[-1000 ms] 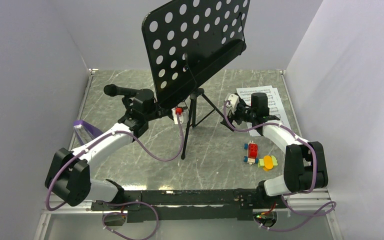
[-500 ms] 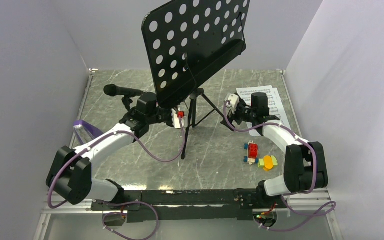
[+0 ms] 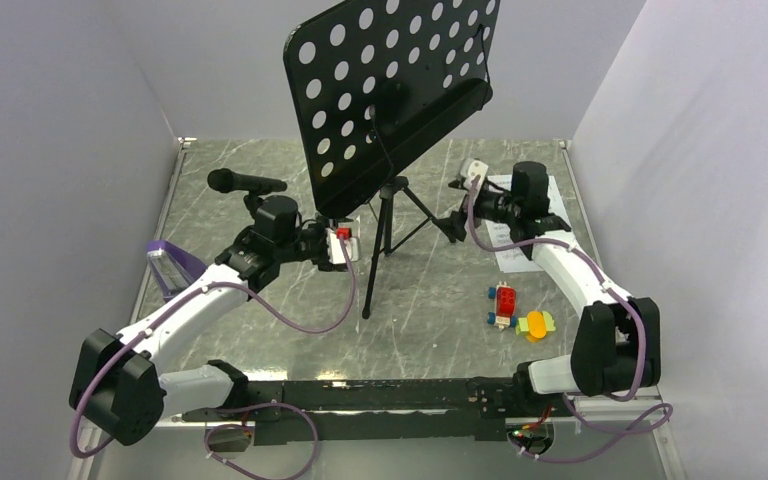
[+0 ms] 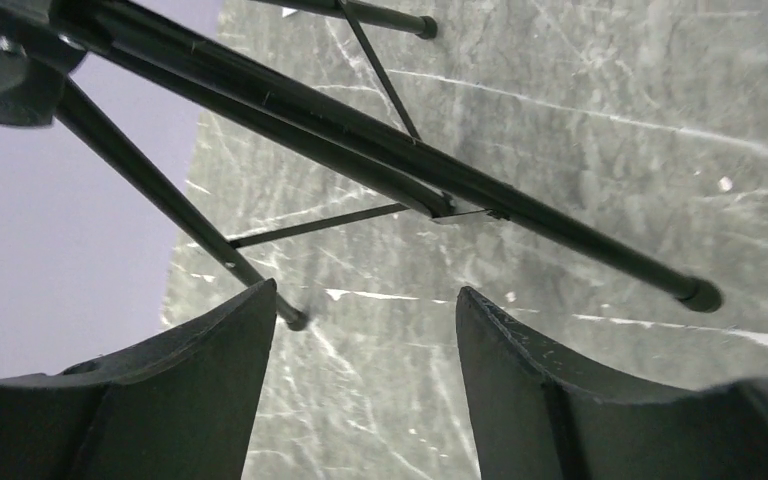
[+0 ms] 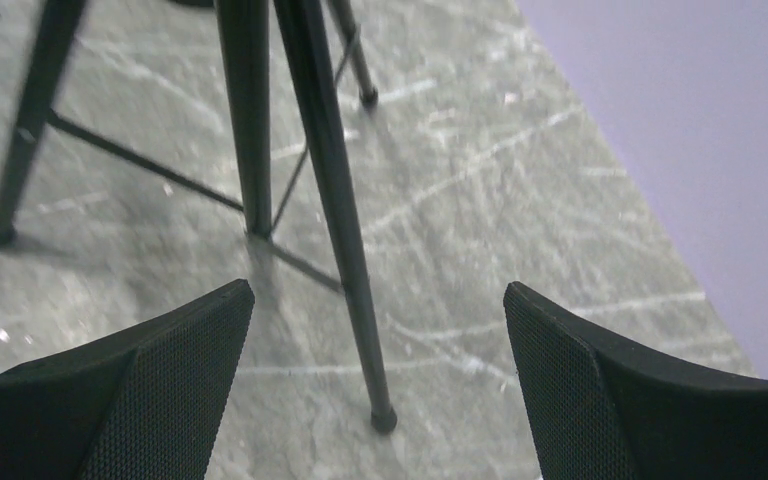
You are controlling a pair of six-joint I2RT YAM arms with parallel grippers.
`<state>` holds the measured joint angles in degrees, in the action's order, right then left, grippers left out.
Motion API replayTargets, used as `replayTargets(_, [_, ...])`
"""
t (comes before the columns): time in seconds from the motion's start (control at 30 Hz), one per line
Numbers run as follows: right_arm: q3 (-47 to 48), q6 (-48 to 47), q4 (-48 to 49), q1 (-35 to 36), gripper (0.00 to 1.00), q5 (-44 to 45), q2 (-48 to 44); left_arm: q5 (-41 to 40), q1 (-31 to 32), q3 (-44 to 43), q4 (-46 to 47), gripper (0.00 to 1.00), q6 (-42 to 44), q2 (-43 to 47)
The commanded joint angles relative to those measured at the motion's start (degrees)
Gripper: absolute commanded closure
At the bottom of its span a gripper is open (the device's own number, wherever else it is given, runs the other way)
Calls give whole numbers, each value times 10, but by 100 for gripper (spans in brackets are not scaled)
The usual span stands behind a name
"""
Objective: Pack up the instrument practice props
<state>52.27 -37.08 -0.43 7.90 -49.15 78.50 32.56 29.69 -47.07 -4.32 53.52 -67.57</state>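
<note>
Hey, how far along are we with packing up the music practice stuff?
Nothing looks packed yet. In hand: the left gripper and right gripper hover open by the legs of the upright music stand, gripping nothing. Left: that stand, sheet music, purple metronome and microphone stand all sit out on the table.

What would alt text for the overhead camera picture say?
A black tripod music stand stands centrally; the left gripper and right gripper, both open, reach toward its legs from either side. Small toy blocks lie to its right.
</note>
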Motion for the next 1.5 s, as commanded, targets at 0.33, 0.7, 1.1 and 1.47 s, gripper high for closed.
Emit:
replayTargets(0.33, [132,481,359,3,2,-173,84,24,7,-16,-41,29,-237,13])
replayTargets(0.7, [95,645,540,36,4,-174,119,-78,47,-19,68,27,-158,-5])
replayTargets(1.1, [32,469,341,17,4,-162,12,-76,52,-30,153,20,120,10])
replayTargets(1.47, [15,420,275,14,4,-142,-4,-62,54,-36,191,19,167,-29])
